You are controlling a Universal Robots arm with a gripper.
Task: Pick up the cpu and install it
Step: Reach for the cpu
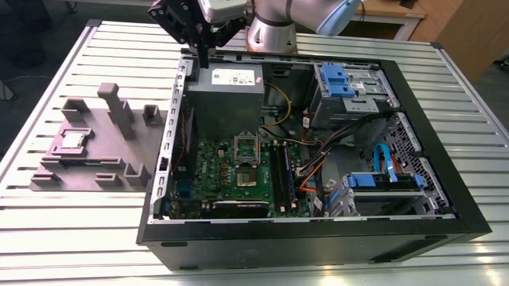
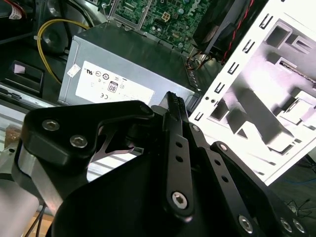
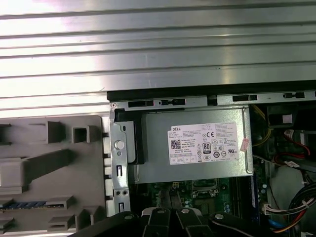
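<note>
Hovering over the power supply [image 1: 224,89] in the open computer case [image 1: 302,244], the fingers [image 1: 205,56] look pinched together on nothing. The cpu [image 1: 74,140] lies at their eight o'clock in the exterior view, in a pocket of the grey block [image 1: 95,173] on the desk [image 1: 80,238], likely to keep it square for pickup.

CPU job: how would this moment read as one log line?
hand: shut, empty, near power supply | cpu: resting in grey fixture beside case | install: not started
</note>
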